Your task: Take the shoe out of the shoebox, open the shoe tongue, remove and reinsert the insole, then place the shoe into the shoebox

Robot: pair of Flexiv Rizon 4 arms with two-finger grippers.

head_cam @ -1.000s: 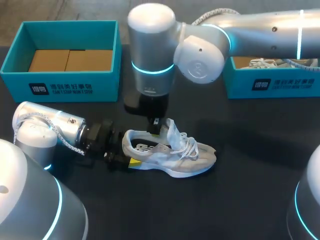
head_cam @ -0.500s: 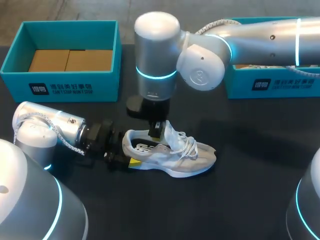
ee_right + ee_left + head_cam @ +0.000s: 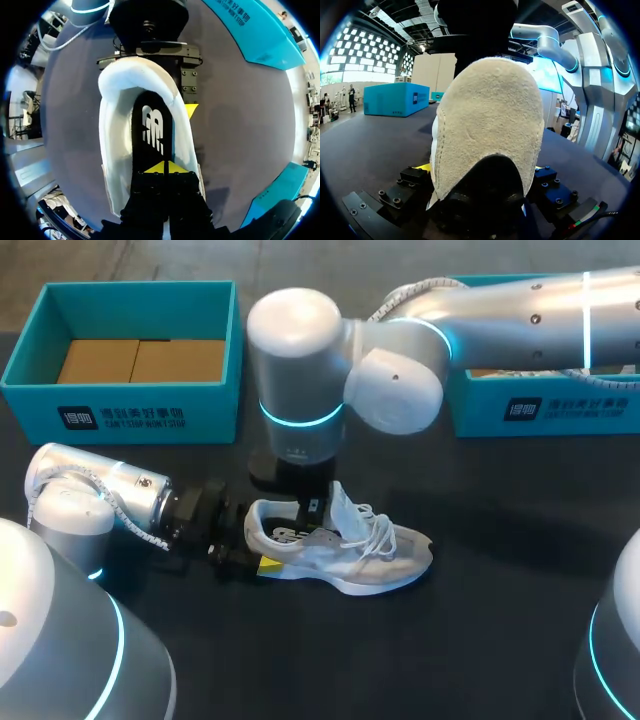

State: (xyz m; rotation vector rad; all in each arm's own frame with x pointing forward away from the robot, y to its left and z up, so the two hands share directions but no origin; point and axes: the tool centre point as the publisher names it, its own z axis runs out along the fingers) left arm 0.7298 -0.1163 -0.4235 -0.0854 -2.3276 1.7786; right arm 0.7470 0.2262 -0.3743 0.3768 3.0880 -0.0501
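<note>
- The shoe (image 3: 340, 545) lies on its sole on the dark table (image 3: 480, 620), out of either box, with its heel toward your left arm and its toe toward your right.
- Its tongue (image 3: 340, 508) stands pulled up and its laces are loose. The black insole (image 3: 152, 127) lies flat inside.
- Your left gripper (image 3: 256, 548) lies low on the table and clamps the heel from both sides, with one yellow tip showing beside the sole.
- Your right gripper (image 3: 164, 167) points straight down into the shoe's opening. Its fingers are pressed together and their tips rest on the insole.
- Behind the shoe on your left sits a teal shoebox (image 3: 120, 415) with brown cardboard (image 3: 140, 360) in its bottom.
- A second teal shoebox (image 3: 540, 410) sits behind on your right, partly hidden by your right arm.
</note>
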